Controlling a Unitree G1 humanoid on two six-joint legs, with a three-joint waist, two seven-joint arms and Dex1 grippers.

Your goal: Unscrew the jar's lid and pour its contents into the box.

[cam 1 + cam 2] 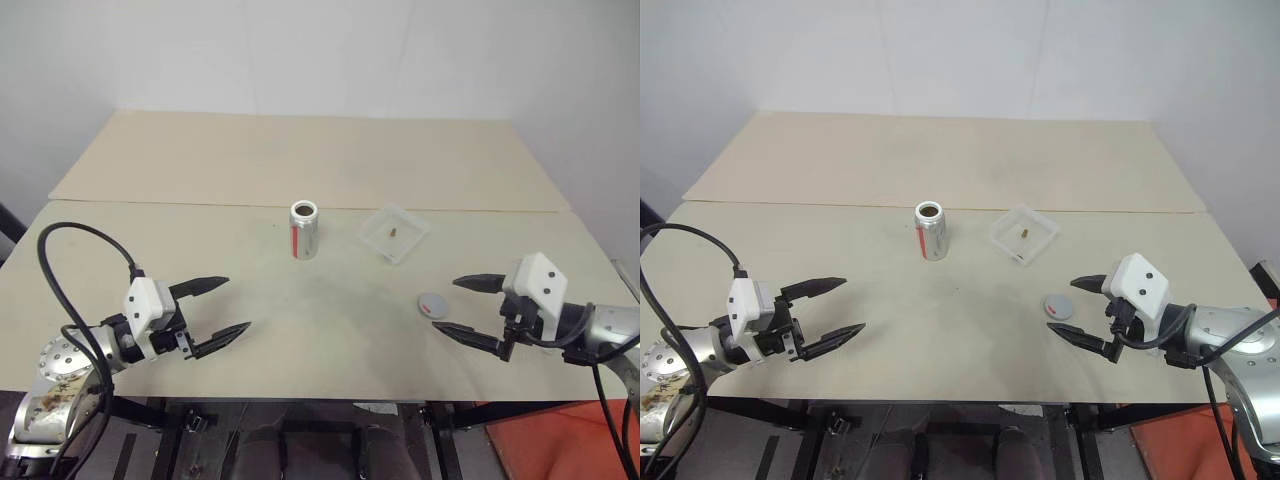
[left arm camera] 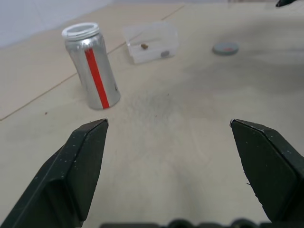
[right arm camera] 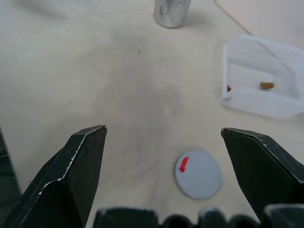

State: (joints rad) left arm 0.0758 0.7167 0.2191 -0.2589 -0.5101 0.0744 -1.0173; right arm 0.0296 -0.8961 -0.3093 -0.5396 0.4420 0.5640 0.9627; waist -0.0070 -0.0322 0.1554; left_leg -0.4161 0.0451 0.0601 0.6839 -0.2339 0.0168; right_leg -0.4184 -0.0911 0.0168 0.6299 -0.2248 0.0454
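From the head we saw the jar [image 1: 304, 229] upright and uncapped at table centre, the box [image 1: 395, 233] just right of it holding the contents [image 1: 393, 232], the lid [image 1: 432, 303] flat nearer us, left gripper [image 1: 225, 310] and right gripper [image 1: 464, 307] both spread wide and empty, left wrist view, jar far left of box, right wrist view, lid between the fingers [image 3: 76, 180].

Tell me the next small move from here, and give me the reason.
Probably none on the objects: keep both arms clear. The jar stands upright with its mouth open, the lid lies flat on the table, and the contents sit in the box. The left gripper and right gripper are open and empty.
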